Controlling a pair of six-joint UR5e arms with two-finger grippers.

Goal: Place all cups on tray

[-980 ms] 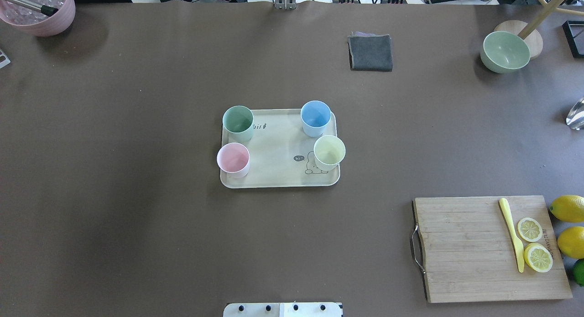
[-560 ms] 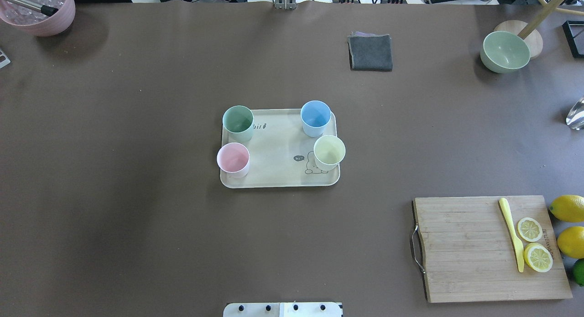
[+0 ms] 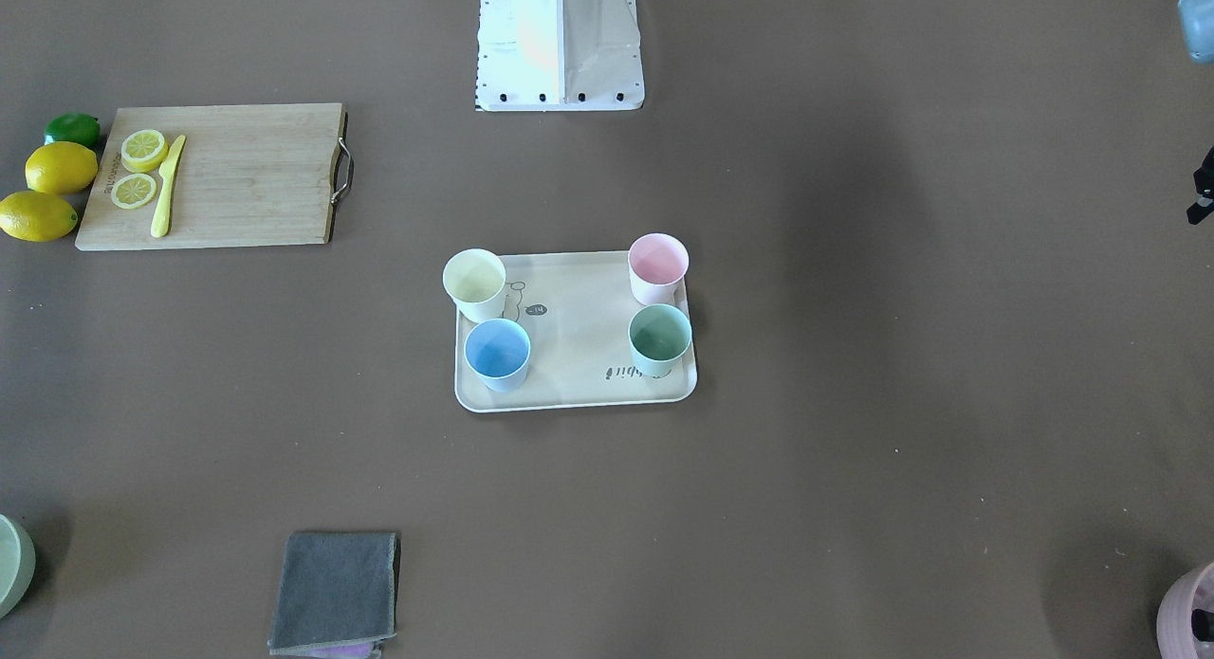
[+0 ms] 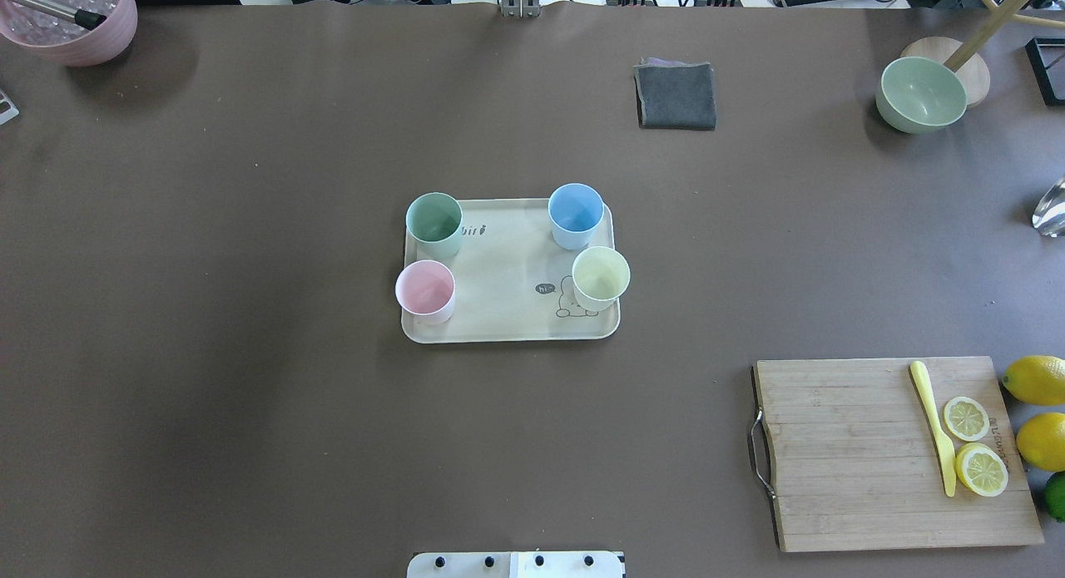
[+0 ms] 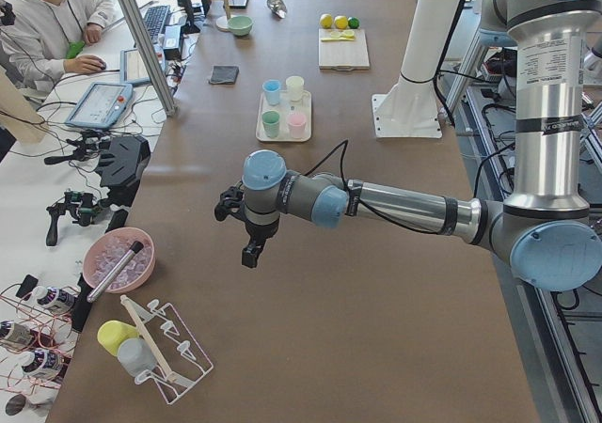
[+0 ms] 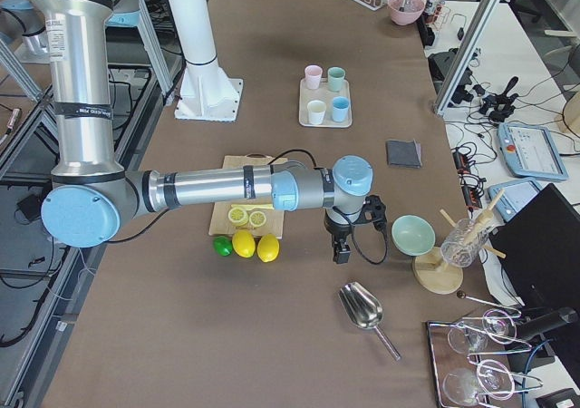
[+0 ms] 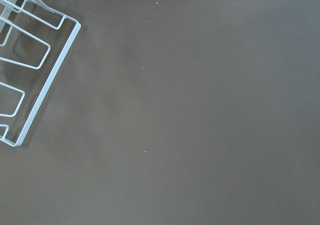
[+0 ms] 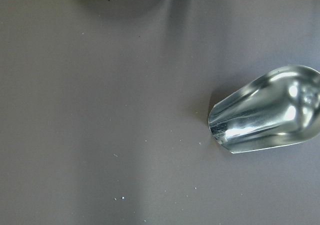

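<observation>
Four cups: a pale yellow cup (image 4: 601,276), a pink cup (image 4: 425,289), a mint green cup (image 4: 433,220) and a light blue cup (image 4: 576,212). One tray (image 4: 507,262). One cutting board (image 4: 840,453). One yellow knife (image 4: 936,428). Two lemon slices (image 4: 966,418) (image 4: 982,470). Two whole lemons (image 4: 1034,380) (image 4: 1042,441). One lime (image 4: 1057,495). One grey cloth (image 4: 676,96), possibly a second, purple one beneath it, only an edge showing. One green bowl (image 4: 922,94). One pink bowl (image 4: 116,33). One metal scoop (image 8: 265,110). One wire rack (image 5: 179,362).
</observation>
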